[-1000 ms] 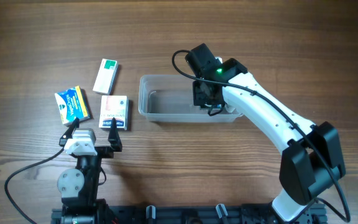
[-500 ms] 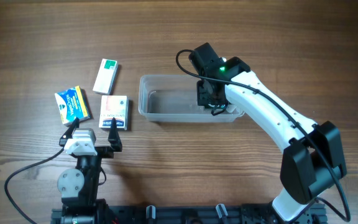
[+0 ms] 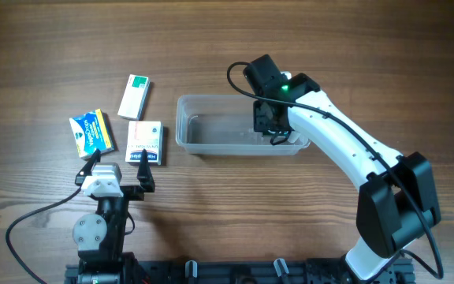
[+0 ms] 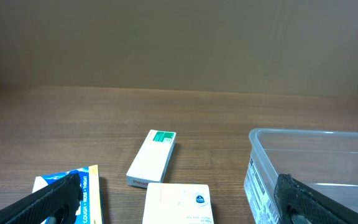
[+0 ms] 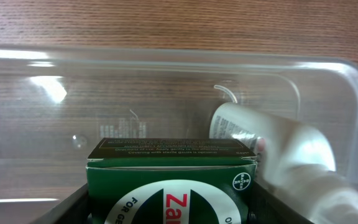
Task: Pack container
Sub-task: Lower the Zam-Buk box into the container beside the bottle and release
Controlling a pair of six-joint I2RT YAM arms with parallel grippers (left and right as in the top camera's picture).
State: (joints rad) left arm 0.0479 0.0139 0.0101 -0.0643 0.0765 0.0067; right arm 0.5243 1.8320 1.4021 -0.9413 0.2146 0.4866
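The container (image 3: 211, 126), a clear rectangular tub, lies at the table's middle. My right gripper (image 3: 268, 118) hangs over its right end, shut on a green box (image 5: 173, 180) with a white label and red letters. In the right wrist view the green box sits low between the fingers, above the container's floor (image 5: 104, 124). A white bottle (image 5: 272, 155) lies in the container to the right of the box. My left gripper (image 3: 117, 162) stands open near the front left, nothing between its fingers (image 4: 48, 199).
Three small boxes lie left of the container: a white one with a green end (image 3: 134, 96), a blue and yellow one (image 3: 91, 132), and a white and pink one (image 3: 146, 142) just ahead of the left gripper.
My right gripper has shifted slightly to the right over the container's right end, still carrying the green box. The left arm has not moved.
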